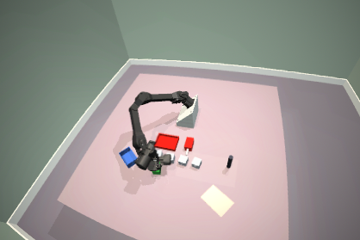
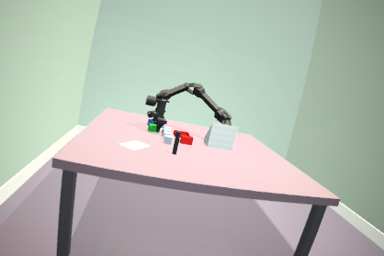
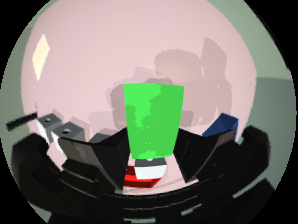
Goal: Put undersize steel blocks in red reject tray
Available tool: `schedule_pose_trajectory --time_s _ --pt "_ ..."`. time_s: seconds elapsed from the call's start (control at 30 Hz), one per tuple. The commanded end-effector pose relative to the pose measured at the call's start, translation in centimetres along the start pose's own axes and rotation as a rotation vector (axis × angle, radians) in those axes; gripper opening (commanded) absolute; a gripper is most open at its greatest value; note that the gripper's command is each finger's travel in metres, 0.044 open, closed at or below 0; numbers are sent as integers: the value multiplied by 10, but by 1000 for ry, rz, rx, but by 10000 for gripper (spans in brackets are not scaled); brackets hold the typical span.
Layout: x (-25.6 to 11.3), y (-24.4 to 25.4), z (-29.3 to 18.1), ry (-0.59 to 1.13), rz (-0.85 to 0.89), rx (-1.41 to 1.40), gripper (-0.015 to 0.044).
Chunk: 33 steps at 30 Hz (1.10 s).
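Progress of the sorting. The jaws were clamped on the green gauge [image 1: 157, 171] [image 2: 152, 128] [image 3: 154, 120], held near the left end of the row of steel blocks [image 1: 183, 160] [image 2: 168, 139] [image 3: 70, 139]. No block showed in the red tray [image 1: 167, 142] [image 2: 181, 132] [image 3: 142, 184], on the far side of the row, so no rejection was evident. Which holes had been tested could not be told. Any remaining testing, moving undersize blocks, putting the gauge down and withdrawing presumably lay ahead.
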State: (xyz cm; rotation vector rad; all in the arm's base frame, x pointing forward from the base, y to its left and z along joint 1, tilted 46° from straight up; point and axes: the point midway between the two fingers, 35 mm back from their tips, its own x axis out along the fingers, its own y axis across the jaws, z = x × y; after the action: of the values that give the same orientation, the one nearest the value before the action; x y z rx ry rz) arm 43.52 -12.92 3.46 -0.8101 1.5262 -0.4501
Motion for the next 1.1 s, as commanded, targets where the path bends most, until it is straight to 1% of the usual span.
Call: schedule_pose_trajectory --time_s 0.0,1.07 --pt "-3 -1 -1 -9 0 0 0" --pt "-2 -1 -18 -8 0 0 0"
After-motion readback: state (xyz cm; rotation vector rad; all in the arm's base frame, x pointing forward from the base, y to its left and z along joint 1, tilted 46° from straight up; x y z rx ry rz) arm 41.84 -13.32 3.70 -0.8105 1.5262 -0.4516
